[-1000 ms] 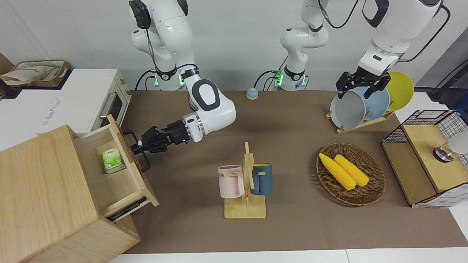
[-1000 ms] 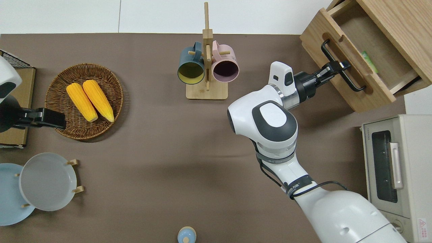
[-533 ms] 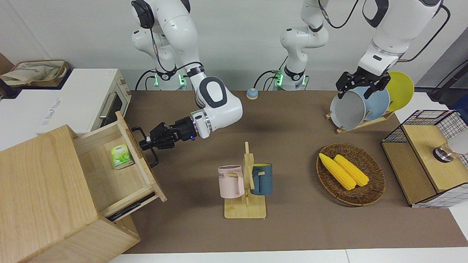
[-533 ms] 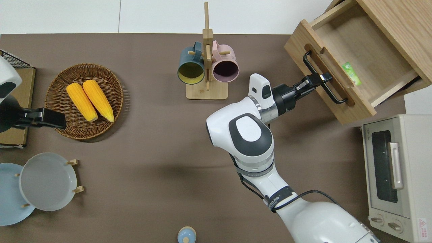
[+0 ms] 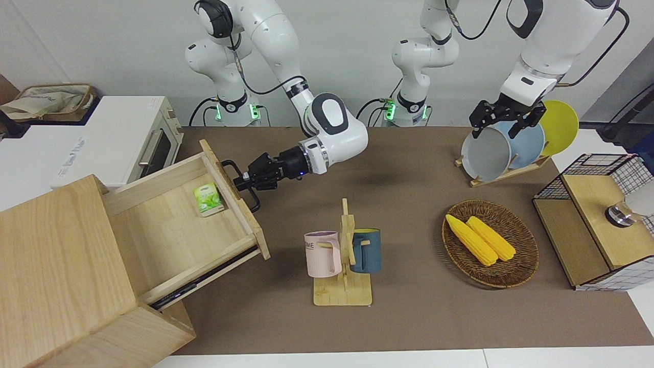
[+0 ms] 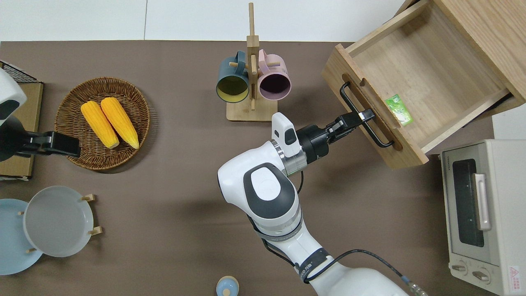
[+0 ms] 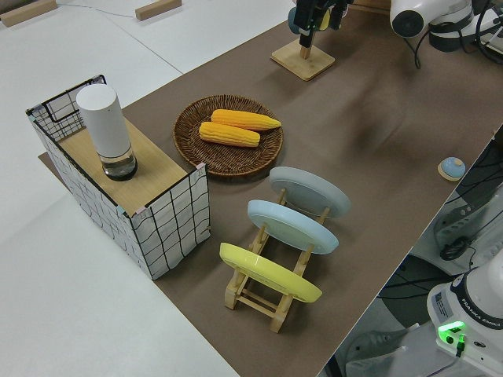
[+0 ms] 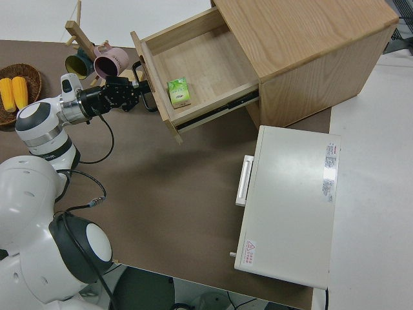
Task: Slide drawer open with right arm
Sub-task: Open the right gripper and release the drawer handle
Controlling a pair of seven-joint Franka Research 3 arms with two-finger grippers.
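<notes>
Right hand (image 6: 361, 117) clenched on the black U-shaped metal handle (image 6: 363, 115); wide pale-wood drawer (image 6: 415, 86) is far out, overpulling risks jamming its runners.

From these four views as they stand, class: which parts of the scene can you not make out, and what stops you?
- Drawer: its inner end is hidden under the cabinet top in the overhead view.
- Green carton: its print is too small to read in every view.
- Cabinet: cut off by the frame edge in the front and overhead views.
- Right end effector, on the drawer handle: out of frame in the left side view.
</notes>
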